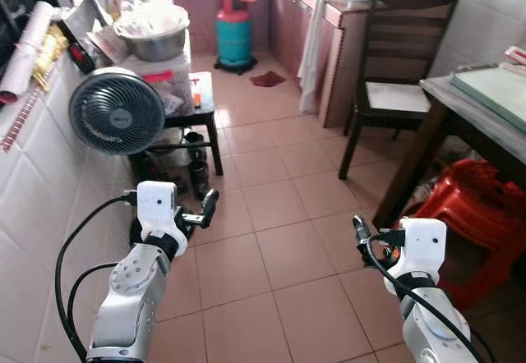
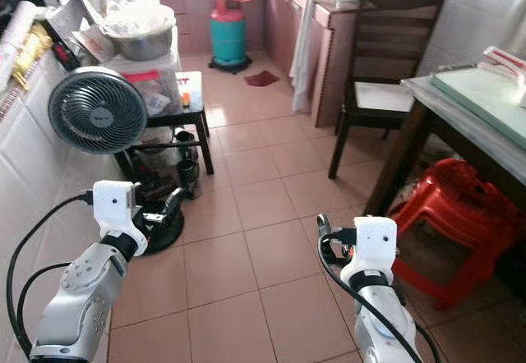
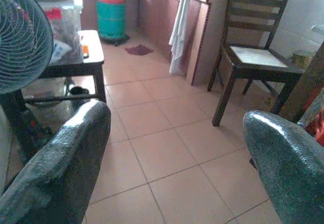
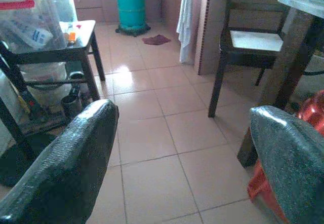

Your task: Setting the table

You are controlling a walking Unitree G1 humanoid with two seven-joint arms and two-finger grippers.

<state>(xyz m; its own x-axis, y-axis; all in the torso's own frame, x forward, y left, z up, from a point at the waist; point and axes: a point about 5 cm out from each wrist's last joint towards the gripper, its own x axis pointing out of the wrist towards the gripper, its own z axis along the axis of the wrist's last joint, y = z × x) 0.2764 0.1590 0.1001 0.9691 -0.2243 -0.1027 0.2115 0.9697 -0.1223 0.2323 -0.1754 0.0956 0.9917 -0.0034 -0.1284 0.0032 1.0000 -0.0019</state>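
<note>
A tiled floor (image 1: 271,207) runs up the middle of the frame toward the cabinets at the top. The bench (image 1: 481,104), the task's place, juts in at the right edge, glass-topped, with a dark chair (image 1: 403,59) just beside it and a red stool (image 1: 477,215) beneath. A round fan (image 1: 117,110) stands at the left, a teal gas cylinder (image 1: 234,30) at top centre. The left tool (image 1: 205,209) at lower left and the right tool (image 1: 360,230) at lower right both hover over the floor, fingers spread wide, holding nothing.
</note>
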